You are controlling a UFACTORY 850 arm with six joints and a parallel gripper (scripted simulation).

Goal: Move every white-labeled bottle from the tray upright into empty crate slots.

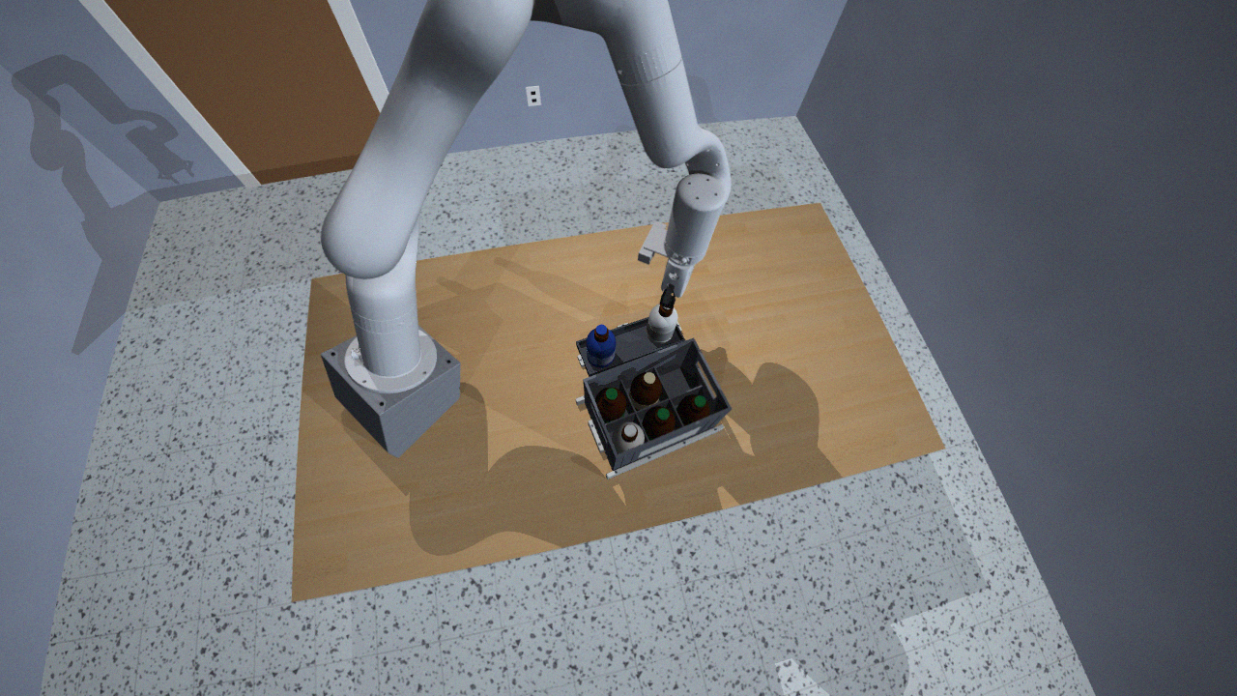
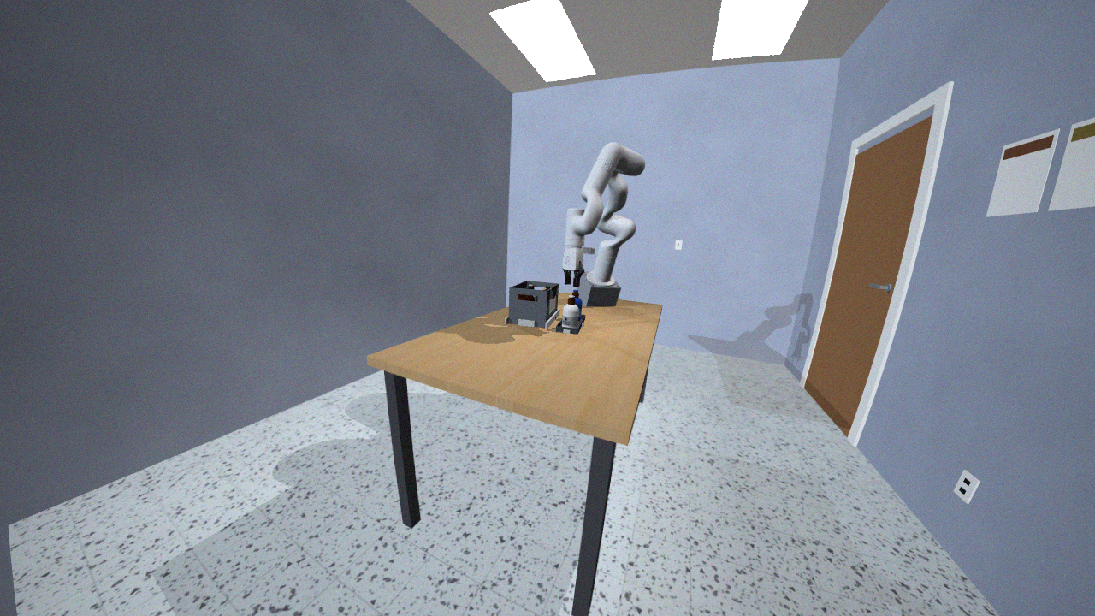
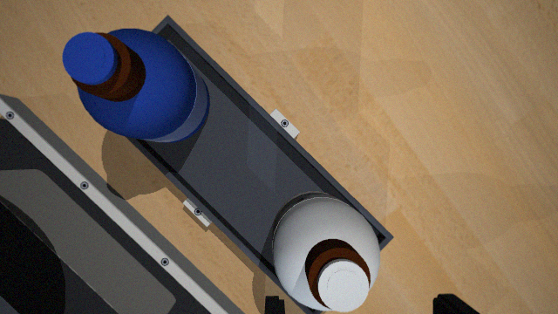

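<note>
My black-fingered gripper [image 1: 671,292] [image 2: 572,277] [image 3: 359,305] is approx. half to two-thirds open, nothing held, above the white-labeled brown bottle [image 1: 662,323] [image 2: 570,315] [image 3: 327,231], upright on the dark-gray rectangular tray [image 1: 630,339] [image 2: 568,329] [image 3: 231,161] w/ the blue bottle [image 1: 601,346] [image 2: 577,304] [image 3: 144,96].

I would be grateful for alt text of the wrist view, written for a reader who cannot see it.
A white bottle with a white cap and a blue bottle stand at opposite ends of a dark tray on a wooden table. The open gripper's two black fingertips show at the bottom edge; part of the crate fills the lower left.
</note>
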